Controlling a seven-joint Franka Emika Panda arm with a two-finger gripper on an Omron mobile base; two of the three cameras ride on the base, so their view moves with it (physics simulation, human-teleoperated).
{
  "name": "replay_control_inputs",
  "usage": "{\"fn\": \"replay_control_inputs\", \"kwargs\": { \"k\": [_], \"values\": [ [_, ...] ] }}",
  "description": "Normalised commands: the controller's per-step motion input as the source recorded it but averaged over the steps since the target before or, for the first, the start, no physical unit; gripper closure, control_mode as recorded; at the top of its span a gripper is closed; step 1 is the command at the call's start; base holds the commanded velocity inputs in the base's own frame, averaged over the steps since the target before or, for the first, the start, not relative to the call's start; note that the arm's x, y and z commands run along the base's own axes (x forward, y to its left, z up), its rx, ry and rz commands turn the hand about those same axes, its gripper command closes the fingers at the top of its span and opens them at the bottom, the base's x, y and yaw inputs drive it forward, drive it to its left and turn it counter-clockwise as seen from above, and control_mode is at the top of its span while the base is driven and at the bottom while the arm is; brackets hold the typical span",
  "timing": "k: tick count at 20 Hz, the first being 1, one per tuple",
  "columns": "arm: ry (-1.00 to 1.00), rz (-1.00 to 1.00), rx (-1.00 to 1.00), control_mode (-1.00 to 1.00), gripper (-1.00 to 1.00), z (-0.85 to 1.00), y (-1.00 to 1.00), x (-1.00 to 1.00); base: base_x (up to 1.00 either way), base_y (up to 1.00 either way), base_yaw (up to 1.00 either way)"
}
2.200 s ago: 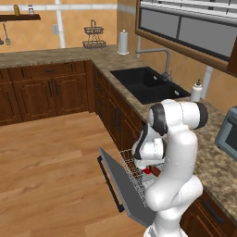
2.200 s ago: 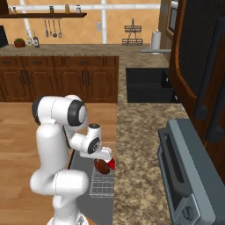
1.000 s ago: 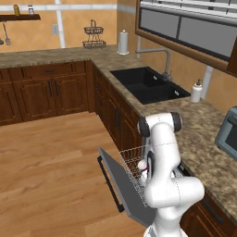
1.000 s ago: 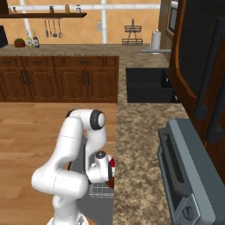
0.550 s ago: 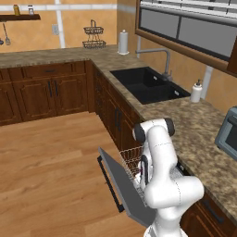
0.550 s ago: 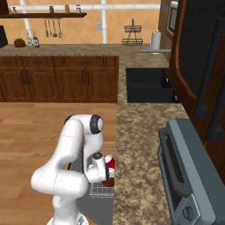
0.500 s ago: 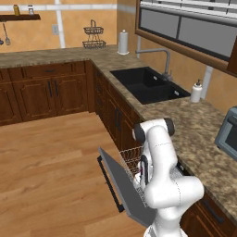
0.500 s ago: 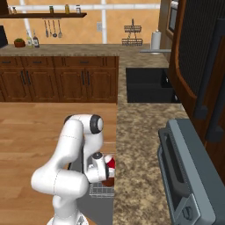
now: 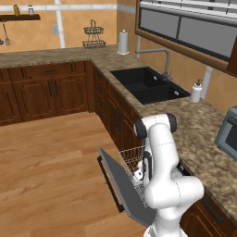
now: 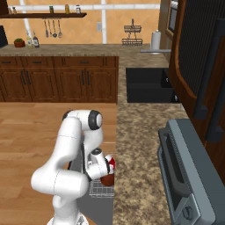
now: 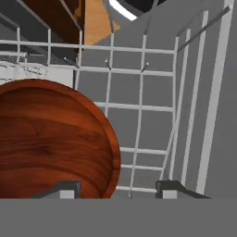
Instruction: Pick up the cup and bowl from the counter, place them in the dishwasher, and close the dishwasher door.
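Observation:
In the hand view the reddish-brown bowl (image 11: pixel 51 139) lies in the dishwasher's white wire rack (image 11: pixel 143 106). My gripper (image 11: pixel 120 189) is open, its two tips standing apart on either side of the bowl's rim without pinching it. From the right base view the gripper (image 10: pixel 104 170) is down in the rack (image 10: pixel 100 190), with the bowl (image 10: pixel 108 179) just under it and the red cup (image 10: pixel 112 163) right beside it. The dishwasher door (image 9: pixel 121 189) hangs open, dropped toward the floor, and the rack (image 9: pixel 132 158) stands above it. My arm hides the hand in the left base view.
The granite counter (image 10: pixel 137 145) runs along the right, with a grey toaster oven (image 10: pixel 184 176) on it. A black sink (image 9: pixel 148 85) and soap bottle (image 9: pixel 196 91) lie farther along. Open wooden floor (image 9: pixel 51 171) spreads left of the door.
The arm came down into the rack with the bowl. Over the last half second the jaws spread apart and let go of the bowl's rim.

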Motion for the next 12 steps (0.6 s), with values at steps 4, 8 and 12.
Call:
{"fn": "replay_control_inputs", "kwargs": {
  "k": [4, 8, 12],
  "values": [
    [-0.01, -0.01, -0.01, -1.0, -1.0, 0.99, 0.17, -0.3, 0.0, 0.0, 0.0],
    [-0.18, -0.06, 0.0, -1.0, -1.0, 1.0, 0.05, -0.34, 0.0, 0.0, 0.0],
    [-0.21, -0.06, 0.0, -1.0, -1.0, 1.0, 0.21, -0.18, 0.0, 0.0, 0.0]
  ]
}}
